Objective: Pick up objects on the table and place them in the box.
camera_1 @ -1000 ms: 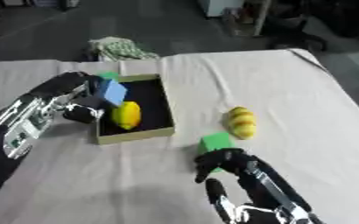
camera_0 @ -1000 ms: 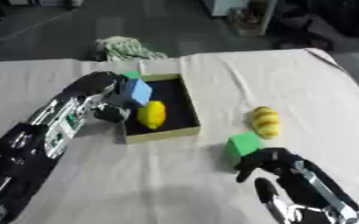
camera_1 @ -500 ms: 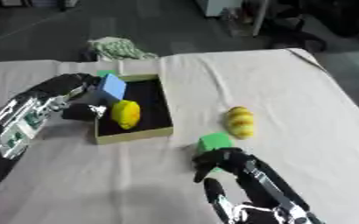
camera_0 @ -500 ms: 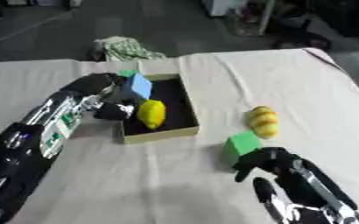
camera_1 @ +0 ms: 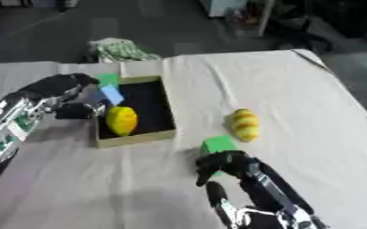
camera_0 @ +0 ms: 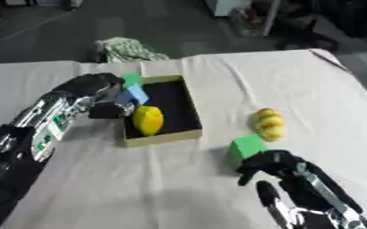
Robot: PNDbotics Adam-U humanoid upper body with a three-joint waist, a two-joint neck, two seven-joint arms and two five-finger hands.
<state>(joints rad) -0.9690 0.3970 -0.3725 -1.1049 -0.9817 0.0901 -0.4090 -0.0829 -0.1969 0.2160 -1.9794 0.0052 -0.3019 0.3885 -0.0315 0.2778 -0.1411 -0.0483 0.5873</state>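
The table (camera_0: 218,80), draped in pale cloth, filled the view, and the open box (camera_0: 171,112) sat left of its middle; every place here is given from that box. The left arm came in from the box's left side, and its left hand (camera_0: 100,91) hung over the box's left rim with fingers opening round a blue block (camera_0: 133,95), letting it go just above the box's far-left corner. Compared with a second ago, the block had barely shifted; it was held at the rim then, and now it was tilted and being let go. My read: the drop was the step in hand, and the release was under way.

The right hand (camera_1: 226,163) lay well to the right of the box and nearer the robot, fingers bent down over the near edge of a green block (camera_1: 218,144). Over the last second those fingers had held still over it; whether they touched it or only hovered, I could not tell. That suggested the next pick was waiting while the left finished.

Inside the box lay a yellow lemon-shaped fruit (camera_0: 148,120), against the left wall. A second green piece (camera_0: 132,79) showed at the box's far-left corner, partly behind the left hand. A yellow banded fruit (camera_0: 268,124) lay on the cloth to the right of the box, just beyond the green block. A crumpled cloth (camera_0: 124,49) lay beyond the box at the far table edge.
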